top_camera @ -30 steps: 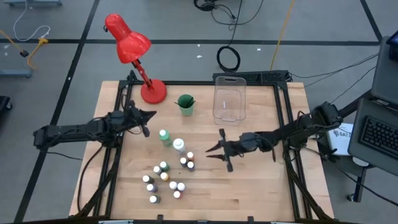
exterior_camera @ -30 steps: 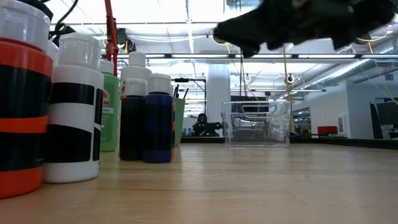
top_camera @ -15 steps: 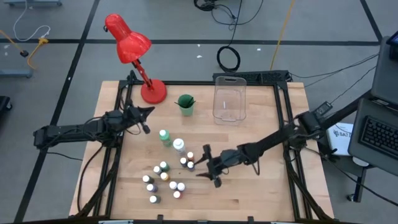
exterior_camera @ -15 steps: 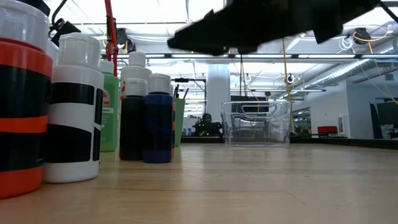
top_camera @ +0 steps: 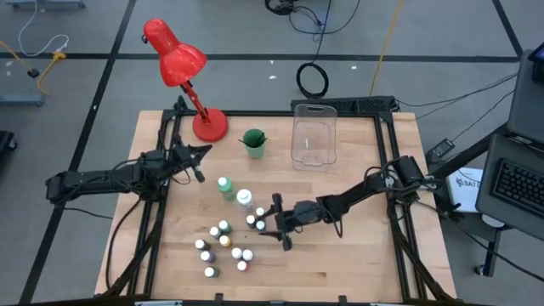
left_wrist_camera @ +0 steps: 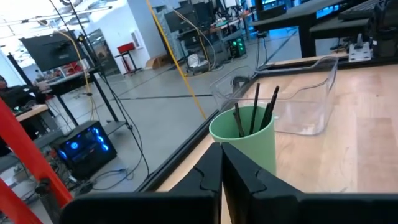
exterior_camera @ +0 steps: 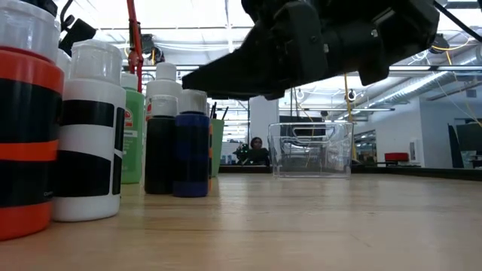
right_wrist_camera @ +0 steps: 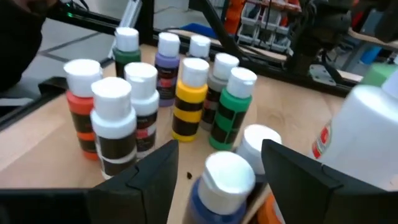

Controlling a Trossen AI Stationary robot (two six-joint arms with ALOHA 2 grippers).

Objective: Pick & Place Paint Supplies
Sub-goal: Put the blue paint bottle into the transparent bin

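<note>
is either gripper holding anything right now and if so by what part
Nothing is held. The right gripper is open around a blue paint bottle; the left gripper is shut and empty.

Grey floor [top_camera: 76,93] with taped lines, black coiled cable [top_camera: 312,79]

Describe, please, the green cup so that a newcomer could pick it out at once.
Start at the red lamp at the table's far left corner. Just to its right stands the green cup, left of the clear bin. It alone holds thin dark brushes upright, well apart from the bottle cluster.
</note>
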